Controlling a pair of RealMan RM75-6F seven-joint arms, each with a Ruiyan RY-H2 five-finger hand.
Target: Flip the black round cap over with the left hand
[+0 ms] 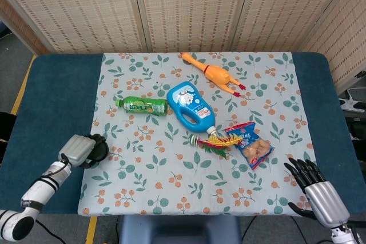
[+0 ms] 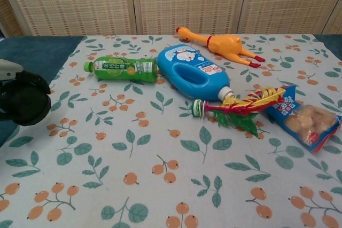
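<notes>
My left hand (image 1: pixel 79 149) holds the black round cap (image 1: pixel 97 148) at the left edge of the patterned cloth (image 1: pixel 171 158). In the chest view the black cap (image 2: pixel 25 101) fills the left hand (image 2: pixel 7 69) at the far left, just above the cloth's edge; I cannot tell which face is up. My right hand (image 1: pixel 315 190) hovers at the front right corner of the table, off the cloth, fingers spread and holding nothing. It does not show in the chest view.
On the cloth lie a green bottle (image 1: pixel 142 106), a blue detergent bottle (image 1: pixel 192 105), an orange rubber chicken (image 1: pixel 214 74), a snack bag (image 1: pixel 252 144) and a red, yellow and green feathered toy (image 1: pixel 214 142). The blue table (image 1: pixel 54 95) borders the cloth.
</notes>
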